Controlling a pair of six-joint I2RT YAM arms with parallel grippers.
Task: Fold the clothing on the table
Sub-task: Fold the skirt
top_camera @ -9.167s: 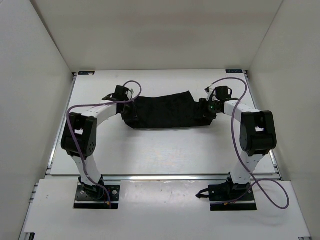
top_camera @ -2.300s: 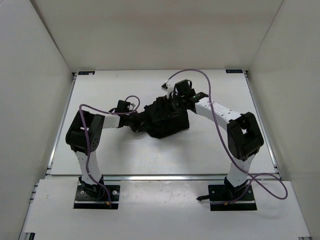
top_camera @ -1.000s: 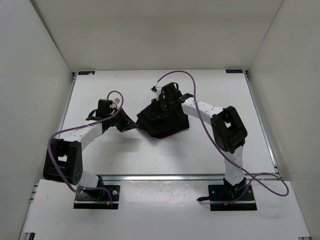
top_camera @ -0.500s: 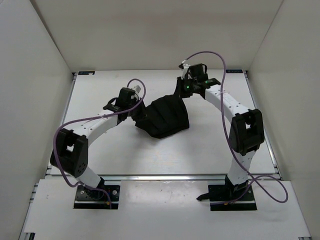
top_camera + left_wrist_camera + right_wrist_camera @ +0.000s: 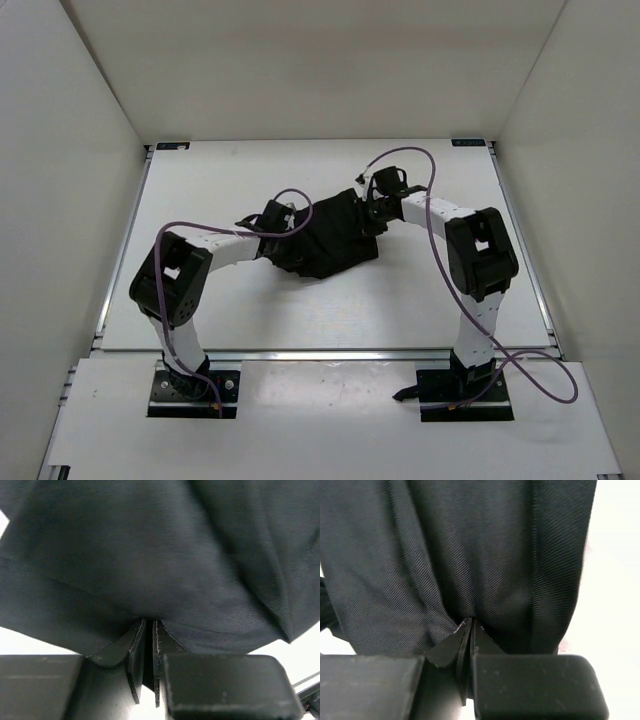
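Near the middle of the table (image 5: 300, 310), the black skirt (image 5: 335, 240) lies bunched in a rumpled heap. My left claw (image 5: 148, 622) pinches a pucker of its cloth at the heap's 9 o'clock edge, fingers almost together. My right claw (image 5: 469, 623) is clamped tight on another fold at the 2 o'clock corner.
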